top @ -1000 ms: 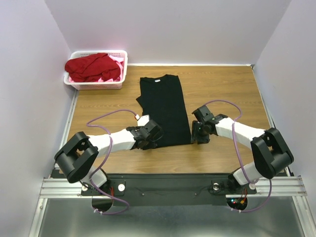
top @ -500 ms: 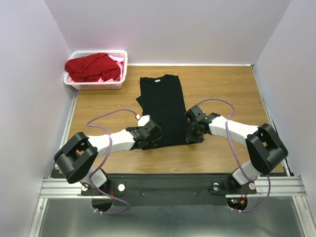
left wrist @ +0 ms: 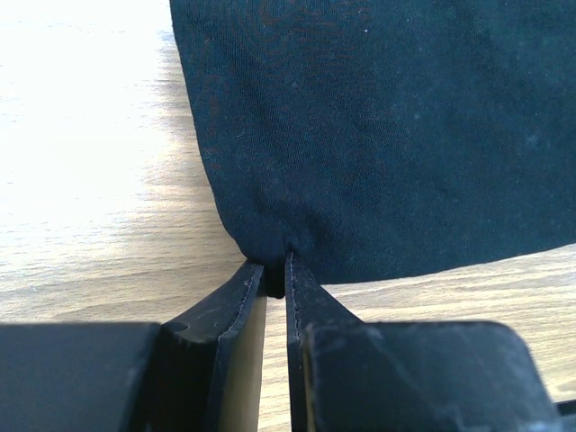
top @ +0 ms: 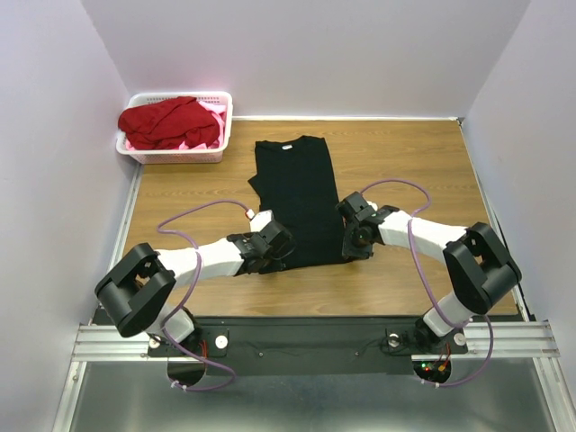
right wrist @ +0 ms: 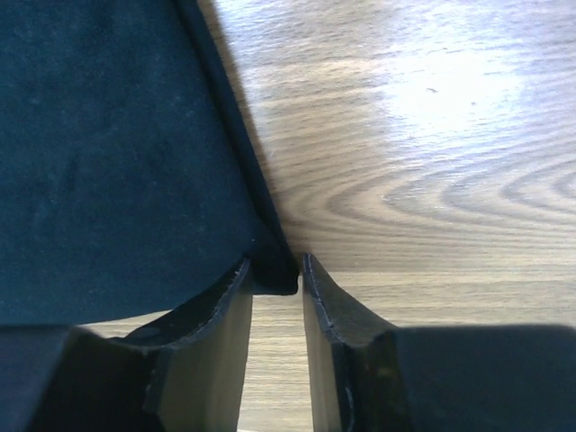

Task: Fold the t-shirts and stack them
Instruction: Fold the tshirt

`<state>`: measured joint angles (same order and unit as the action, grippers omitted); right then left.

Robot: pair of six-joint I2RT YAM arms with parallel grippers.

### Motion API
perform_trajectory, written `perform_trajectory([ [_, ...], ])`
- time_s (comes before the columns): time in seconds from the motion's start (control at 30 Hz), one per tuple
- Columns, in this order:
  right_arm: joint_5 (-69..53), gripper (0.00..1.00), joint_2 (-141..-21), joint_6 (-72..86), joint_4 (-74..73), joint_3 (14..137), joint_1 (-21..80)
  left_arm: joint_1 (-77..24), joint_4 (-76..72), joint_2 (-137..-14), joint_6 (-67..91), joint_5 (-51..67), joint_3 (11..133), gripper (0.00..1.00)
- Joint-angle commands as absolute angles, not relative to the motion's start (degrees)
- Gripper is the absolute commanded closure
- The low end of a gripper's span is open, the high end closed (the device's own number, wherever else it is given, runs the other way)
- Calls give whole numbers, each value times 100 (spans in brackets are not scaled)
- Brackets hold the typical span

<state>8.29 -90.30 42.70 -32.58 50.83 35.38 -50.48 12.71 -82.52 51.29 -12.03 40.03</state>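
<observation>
Black t-shirt [top: 297,193] lies flat on the surface [top: 405,162], folded into a long narrow strip, just right of the white basket [top: 180,156] and reaching away from it towards the arm bases. Red shirt [top: 166,121] and pink shirt [top: 212,115] are heaped inside the basket.

Left claw [left wrist: 273,265]: clenched, pinching the strip's bottom corner on the basket side.

Right claw [right wrist: 274,265]: released, fingers slightly parted and straddling the bottom corner on the side away from the basket.

Left arm [top: 211,256] and right arm [top: 432,236] are showing white link shells with black joint housings. Purple cables [top: 393,184] are looping alongside each arm. Fingers [left wrist: 310,306] are appearing matte black, tapering to thin blade-like tips.
</observation>
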Motion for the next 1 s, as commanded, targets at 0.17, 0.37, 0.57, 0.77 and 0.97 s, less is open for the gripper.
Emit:
perform_trajectory([
  [0.17, 467, 73, -9746, 4096, -3208, 4667, 3788, -5054, 1740, -8271, 5115, -967, 3762, 97],
  [0.37, 518, 99, -9590, 3912, -3391, 4526, 3814, -5062, 1854, -8174, 5177, -1028, 3770, 100],
  [0.57, 782, 99, -8922, 3586, -4094, 4746, 3814, -5080, 2320, -7498, 5115, -739, 3744, 100],
  [0.77, 186, 99, -7753, 3454, -4772, 4219, 3814, -5615, 2417, -6498, 5492, 245, 3279, 100],
  [0.97, -71, 99, -6786, 3586, -5501, 4498, 3814, -6223, 2513, -6082, 6011, 457, 3357, 100],
])
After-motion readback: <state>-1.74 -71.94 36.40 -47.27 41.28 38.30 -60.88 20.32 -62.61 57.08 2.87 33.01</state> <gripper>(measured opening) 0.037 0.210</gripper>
